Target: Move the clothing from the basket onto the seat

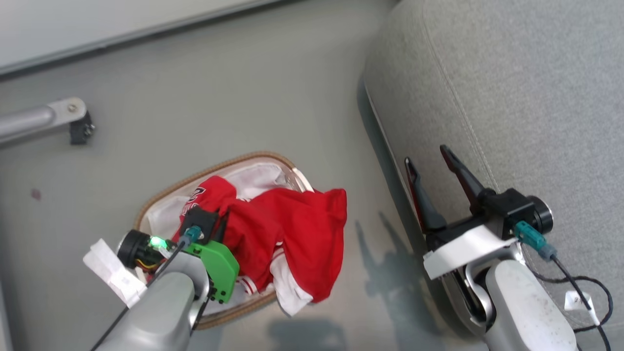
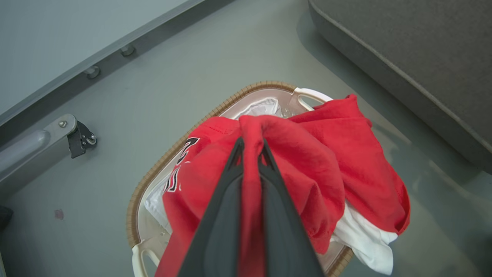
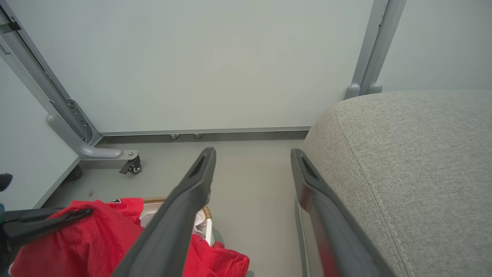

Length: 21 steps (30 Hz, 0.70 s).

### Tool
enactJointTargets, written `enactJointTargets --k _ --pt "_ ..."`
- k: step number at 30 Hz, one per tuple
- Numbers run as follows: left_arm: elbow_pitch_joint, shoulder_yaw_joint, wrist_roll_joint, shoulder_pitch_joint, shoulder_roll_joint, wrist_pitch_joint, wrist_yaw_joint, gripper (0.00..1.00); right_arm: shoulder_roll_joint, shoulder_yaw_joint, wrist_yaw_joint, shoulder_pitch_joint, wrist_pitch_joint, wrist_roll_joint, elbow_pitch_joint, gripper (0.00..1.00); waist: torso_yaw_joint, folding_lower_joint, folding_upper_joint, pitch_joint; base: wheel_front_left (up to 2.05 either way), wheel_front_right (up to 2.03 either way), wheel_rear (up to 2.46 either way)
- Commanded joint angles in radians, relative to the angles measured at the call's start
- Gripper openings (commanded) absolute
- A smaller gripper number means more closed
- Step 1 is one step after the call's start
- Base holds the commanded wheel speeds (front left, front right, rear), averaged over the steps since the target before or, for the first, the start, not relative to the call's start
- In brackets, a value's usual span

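Note:
The red clothing [image 1: 297, 224] is bunched over the cream basket [image 1: 253, 157] on the floor, and one part with white trim spills over the rim on the seat's side. In the left wrist view my left gripper [image 2: 251, 141] is shut on a raised fold of the clothing [image 2: 326, 161], above the basket [image 2: 215, 111]. The same red piece has lettering [image 2: 180, 169] on it. My right gripper [image 1: 425, 155] stands open beside the front edge of the grey seat [image 1: 536, 97], holding nothing. The right wrist view has the open right gripper [image 3: 252, 153] between the clothing [image 3: 107, 234] and the seat [image 3: 423, 161].
A grey metal leg with a caster [image 1: 73, 119] stands on the floor to the left of the basket. A pale wall panel [image 3: 215, 69] closes off the far side. Bare grey floor [image 1: 370, 234] separates the basket from the seat. A black cable [image 1: 585, 282] hangs by my right wrist.

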Motion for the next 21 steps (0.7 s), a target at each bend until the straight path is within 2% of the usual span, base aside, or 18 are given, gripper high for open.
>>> enactJointTargets --k 1,10,21 --pt "-0.037 0.019 0.005 0.040 0.006 0.000 0.013 0.00 -0.004 -0.004 0.000 0.027 -0.005 -0.009 0.008 1.00 0.060 0.0000 0.0000 -0.106 0.00 0.00 0.00" --pt "-0.297 0.146 0.054 0.162 -0.008 -0.001 0.038 0.00 -0.004 -0.006 0.000 0.095 -0.005 -0.014 0.030 1.00 0.085 0.0000 0.0000 -0.210 0.00 0.00 0.00" --pt "-0.532 0.309 0.118 0.276 -0.070 -0.001 -0.002 0.00 -0.004 0.011 0.000 0.181 -0.005 -0.019 0.056 1.00 0.095 0.0000 0.0000 -0.312 0.00 0.00 0.00"
